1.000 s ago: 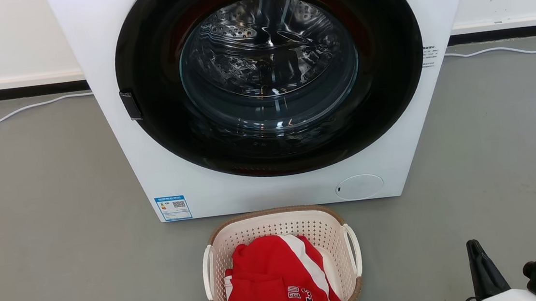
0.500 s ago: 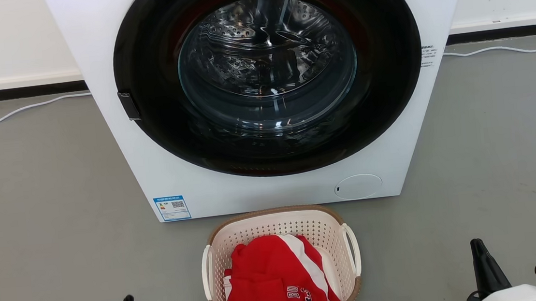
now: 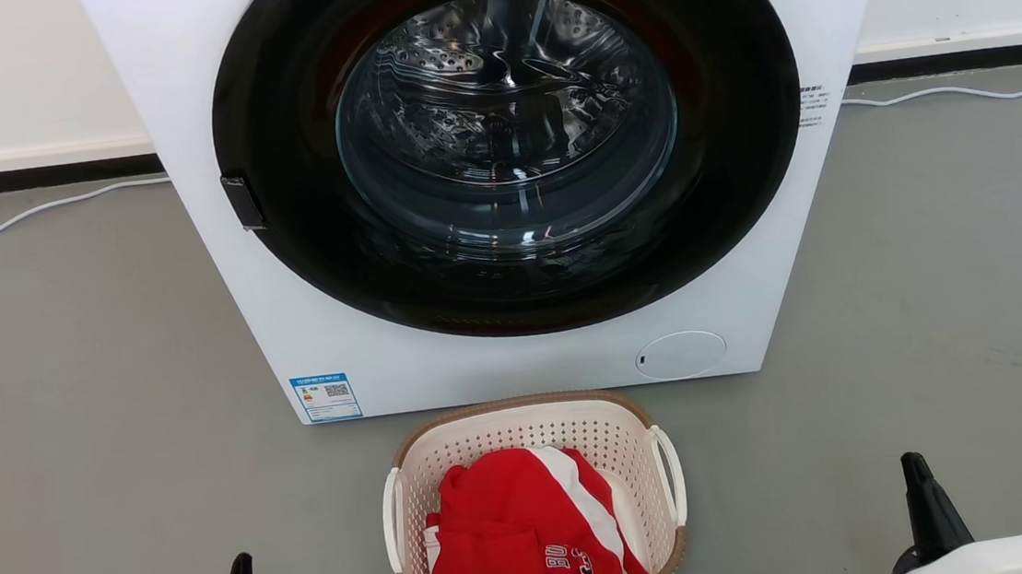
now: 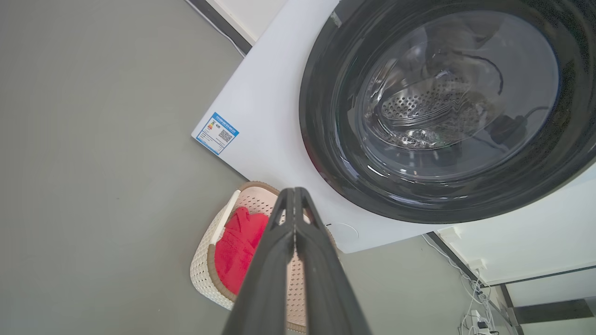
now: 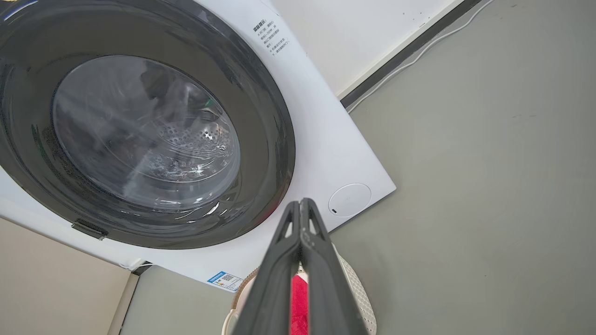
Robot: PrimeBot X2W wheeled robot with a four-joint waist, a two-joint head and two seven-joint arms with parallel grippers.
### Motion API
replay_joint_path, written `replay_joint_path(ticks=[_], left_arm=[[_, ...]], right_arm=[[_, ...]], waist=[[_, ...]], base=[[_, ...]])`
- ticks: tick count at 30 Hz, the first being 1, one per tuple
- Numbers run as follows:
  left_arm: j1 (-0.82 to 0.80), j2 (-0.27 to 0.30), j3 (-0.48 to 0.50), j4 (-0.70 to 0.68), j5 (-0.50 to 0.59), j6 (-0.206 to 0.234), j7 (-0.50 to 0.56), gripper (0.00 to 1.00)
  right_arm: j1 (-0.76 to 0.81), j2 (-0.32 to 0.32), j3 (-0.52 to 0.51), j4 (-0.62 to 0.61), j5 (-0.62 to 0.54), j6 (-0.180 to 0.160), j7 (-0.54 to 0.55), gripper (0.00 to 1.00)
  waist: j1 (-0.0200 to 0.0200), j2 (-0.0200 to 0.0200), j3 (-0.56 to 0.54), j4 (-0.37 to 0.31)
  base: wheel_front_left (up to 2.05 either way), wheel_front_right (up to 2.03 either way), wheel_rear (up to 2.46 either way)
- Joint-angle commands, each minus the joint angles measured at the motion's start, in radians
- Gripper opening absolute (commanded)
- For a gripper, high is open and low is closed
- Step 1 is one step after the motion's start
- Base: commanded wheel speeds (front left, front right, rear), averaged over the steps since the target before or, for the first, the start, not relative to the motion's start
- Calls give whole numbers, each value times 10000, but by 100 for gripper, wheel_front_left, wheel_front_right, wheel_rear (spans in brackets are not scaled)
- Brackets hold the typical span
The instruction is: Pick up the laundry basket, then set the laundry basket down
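On the near floor I see the laundry basket (image 3: 522, 415), long axis left-to-right, between left gripper (image 3: 240, 565) and right gripper (image 3: 911, 465); left is nearer, both have fingers together.

Lighting was bright and even; shadows on the grey floor (image 3: 64, 363) were faint. Reflections streaked the round glass washing-machine door (image 3: 507, 130). Wrist views bowed at edges.

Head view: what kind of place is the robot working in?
Probably a laundry area, maybe a test room: a large white front-loading washing machine with a round dark glass door stands on a bare grey floor, and a small cream perforated plastic basket holding red-and-white clothing sits before it.
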State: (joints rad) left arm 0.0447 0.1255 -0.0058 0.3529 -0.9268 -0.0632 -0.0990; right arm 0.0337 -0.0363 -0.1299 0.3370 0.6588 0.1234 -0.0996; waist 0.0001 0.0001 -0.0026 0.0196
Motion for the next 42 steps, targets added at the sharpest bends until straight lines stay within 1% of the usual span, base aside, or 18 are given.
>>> replay_joint_path(ticks=[1,5,42], left_arm=[[-607,48,217,-323,-265,-146,56,0],[-646,13,259,-355,-544,-168,144,0],[-1132,-408,778,-750,-3991,-447,1234,0]], right_arm=[[-655,-98,63,-300,366,32,111,0],[-687,-99,67,-327,756,34,197,0],[-1088,-121,117,-654,5560,55,1260,0]], waist=[[-1,-1,1,-4],[-1,-1,3,-12],[-1,-1,33,-113]], base=[[0,0,0],[0,0,0],[0,0,0]])
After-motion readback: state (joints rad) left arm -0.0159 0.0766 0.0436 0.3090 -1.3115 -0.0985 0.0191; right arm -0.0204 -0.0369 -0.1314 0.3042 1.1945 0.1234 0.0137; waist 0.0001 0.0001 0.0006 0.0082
